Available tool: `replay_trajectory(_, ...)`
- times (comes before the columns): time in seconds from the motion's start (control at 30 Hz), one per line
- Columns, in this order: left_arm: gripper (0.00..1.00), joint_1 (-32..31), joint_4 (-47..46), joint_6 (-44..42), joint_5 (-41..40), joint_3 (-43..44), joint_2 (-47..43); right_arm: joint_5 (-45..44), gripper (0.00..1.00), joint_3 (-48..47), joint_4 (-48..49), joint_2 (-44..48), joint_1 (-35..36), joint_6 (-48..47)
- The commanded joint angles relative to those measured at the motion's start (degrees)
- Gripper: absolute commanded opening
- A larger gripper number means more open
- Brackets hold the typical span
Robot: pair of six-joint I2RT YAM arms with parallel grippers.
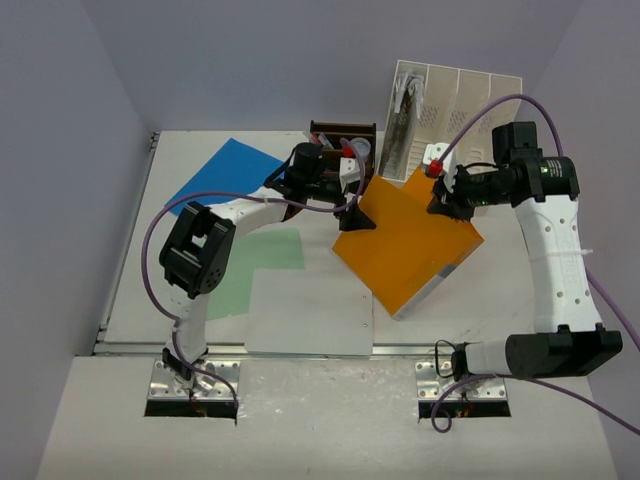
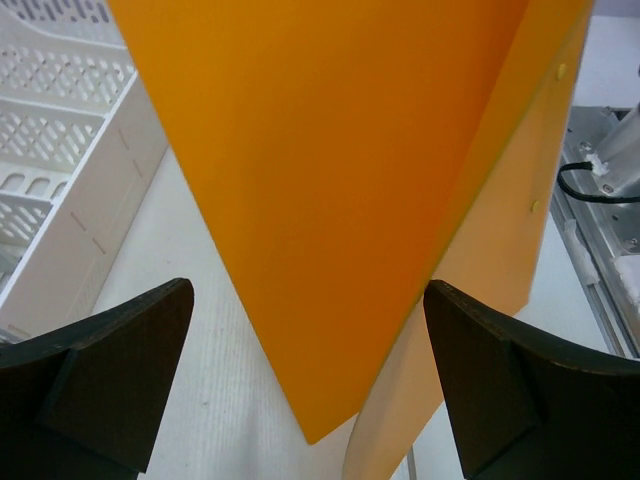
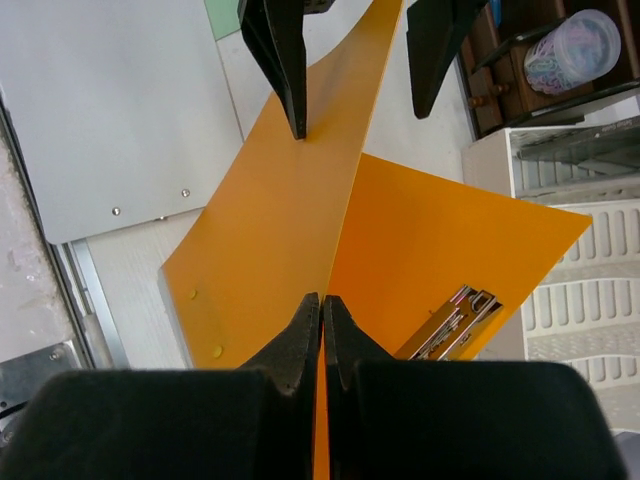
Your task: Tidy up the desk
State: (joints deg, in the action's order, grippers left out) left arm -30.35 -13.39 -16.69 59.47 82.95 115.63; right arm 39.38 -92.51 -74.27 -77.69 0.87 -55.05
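Orange folder, one; white rack, one; white desk, one.

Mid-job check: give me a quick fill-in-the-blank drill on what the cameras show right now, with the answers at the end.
1. The folder pinched by the right gripper is ____ in colour.
2. The left gripper has its jaws ____, one on each side of the folder's corner.
3. In the brown organizer stands a clear jar of ____.
4. The sheet nearest the desk's far left corner is ____.
Missing words: orange; open; paper clips; blue.
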Motion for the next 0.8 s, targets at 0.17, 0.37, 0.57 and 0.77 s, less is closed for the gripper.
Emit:
replay_trajectory(0.17, 0.72, -0.9, -3.8, -1.2, 11.8, 1.1, -2.8, 0.3, 0.00, 0.2, 8.2, 1.4, 3.6, -0.5)
replay_trajectory(0.37, 0.30, -1.3, -0.5, -2.5, 12.3, -2.1, -7.3, -0.4, 0.00, -0.2, 11.7, 1.1, 5.8, 2.3)
replay_trajectory(0.57, 0.00, -0.7, 8.3, -10.2, 10.5, -4.7, -11.2, 0.0, 0.01, 1.7, 16.8, 4.3, 5.8, 7.8)
replay_trajectory(0.77, 0.00, 0.3, 6.1, -9.7, 7.7, -10.4, -16.2, -2.7, 0.66, 8.1, 26.6, 11.3, 5.8, 18.1)
